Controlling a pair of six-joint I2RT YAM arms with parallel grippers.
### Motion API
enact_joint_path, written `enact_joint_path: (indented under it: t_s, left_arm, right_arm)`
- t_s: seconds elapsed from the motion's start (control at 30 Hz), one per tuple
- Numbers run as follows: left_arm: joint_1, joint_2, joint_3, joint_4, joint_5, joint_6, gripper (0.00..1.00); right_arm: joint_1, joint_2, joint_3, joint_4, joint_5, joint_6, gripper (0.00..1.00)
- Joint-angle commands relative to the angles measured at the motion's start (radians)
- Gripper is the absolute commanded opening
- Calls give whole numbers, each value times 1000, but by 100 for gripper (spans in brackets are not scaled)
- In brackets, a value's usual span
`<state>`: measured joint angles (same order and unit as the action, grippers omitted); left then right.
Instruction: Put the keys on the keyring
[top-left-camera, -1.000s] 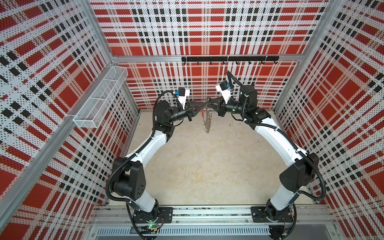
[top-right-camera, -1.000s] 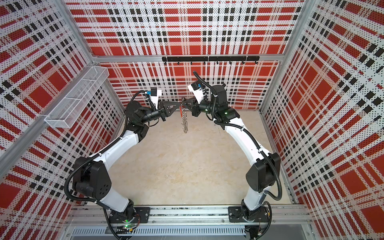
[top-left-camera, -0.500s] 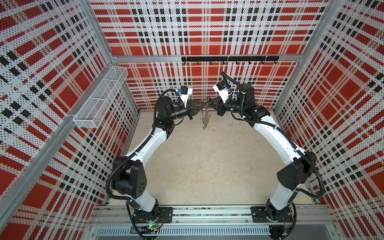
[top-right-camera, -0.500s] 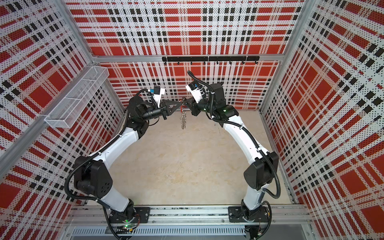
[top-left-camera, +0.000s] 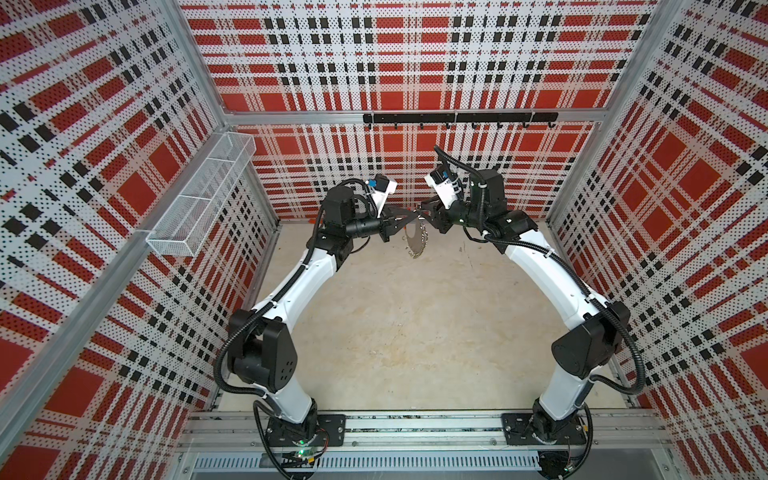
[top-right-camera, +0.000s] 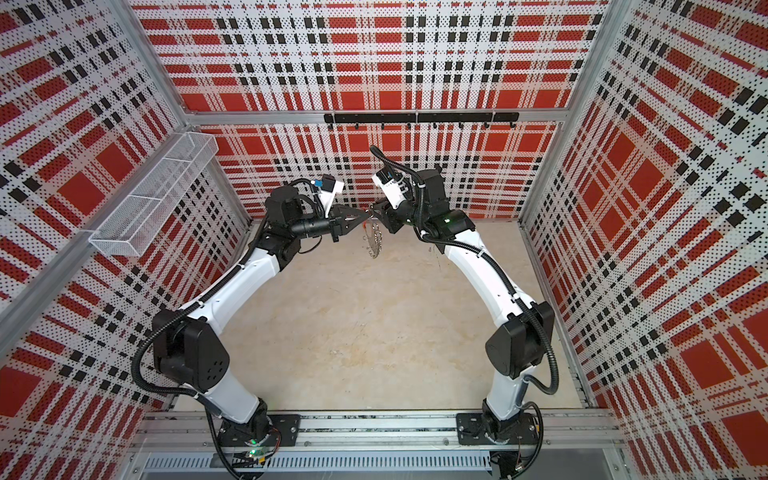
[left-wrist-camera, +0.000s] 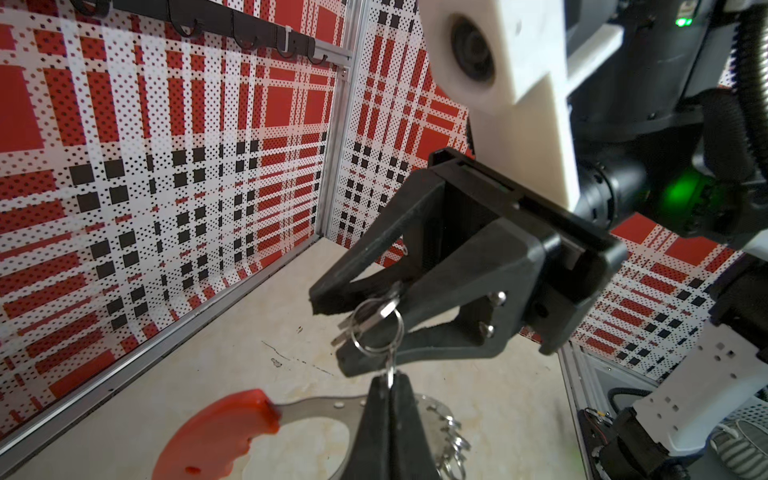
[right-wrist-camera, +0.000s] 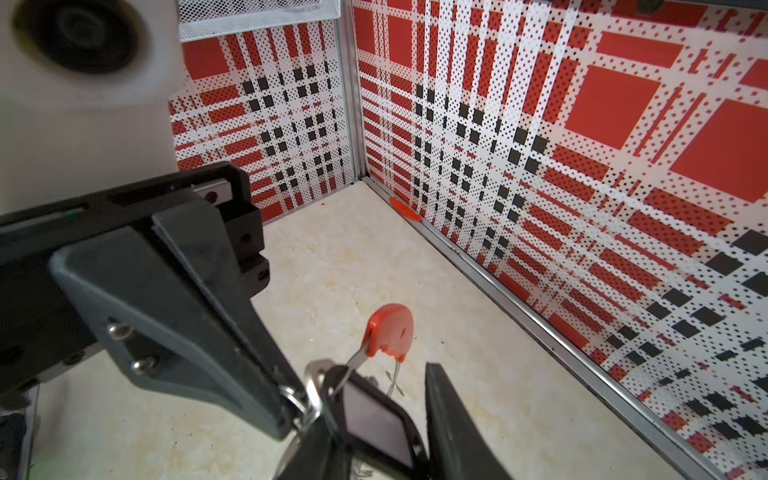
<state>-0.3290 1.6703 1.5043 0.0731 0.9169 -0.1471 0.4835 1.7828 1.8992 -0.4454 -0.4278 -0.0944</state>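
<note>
I log: left gripper – pressed together, pinching large flat grey crescent keyring with red segment, hanging mid-air | right gripper – spread around tiny silver key with black plastic tag

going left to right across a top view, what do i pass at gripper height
wire basket → left gripper → right gripper; the keyring hangs below where the two meet, so it is left out

Left gripper is clamped tight, tip to tip with the right gripper, jaws parted.
</note>
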Motion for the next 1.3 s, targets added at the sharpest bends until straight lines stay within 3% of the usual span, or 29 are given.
enact_joint_path:
  t_s: [0.0,0.3,0.43,0.7,0.8,1.07,1.27]
  left_arm:
    - [-22,14,24,-49,21,33,0]
    - [-22,28,71,-156,17,89,0]
    - [-22,24,70,-155,16,89,0]
    - [-16,16,60,-160,17,89,0]
    - [-13,14,62,-162,19,88,0]
    - [-7,13,59,-165,21,85,0]
    - [-1,5,54,-168,26,83,0]
  right_arm:
    - [40,-25,-15,82,-27,-6,34]
    - [41,-34,-21,88,-33,-1,33]
    - [40,-40,-26,93,-12,1,39]
    - [41,-46,-49,122,-12,27,32]
    - [40,-51,-58,129,1,27,41]
    - [37,-64,-78,149,23,34,46]
    - [10,-73,-91,154,58,82,62]
